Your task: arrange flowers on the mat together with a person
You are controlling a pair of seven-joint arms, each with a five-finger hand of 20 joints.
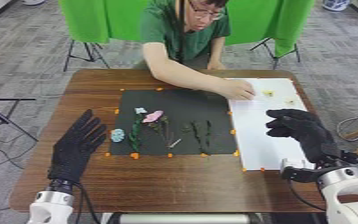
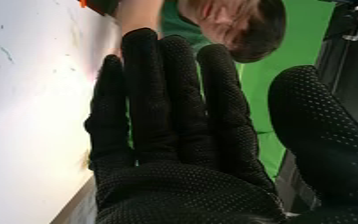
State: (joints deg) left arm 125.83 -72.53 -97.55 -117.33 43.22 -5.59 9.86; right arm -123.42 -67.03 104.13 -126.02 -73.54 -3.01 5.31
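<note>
On dark mat (image 1: 198, 106): flowers (image 1: 152, 116) | right hand (image 1: 310, 132) over white sheet (image 1: 262, 150) | left hand (image 1: 71, 152) beside mat | both empty, fingers extended

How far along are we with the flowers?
Not done yet: on the dark mat lie a pink flower, a white flower, a blue bloom and green stems. In hand: nothing in the left hand or right hand; I can't tell about the person's hand. Probably left: the small pale flowers on the white sheet.
</note>
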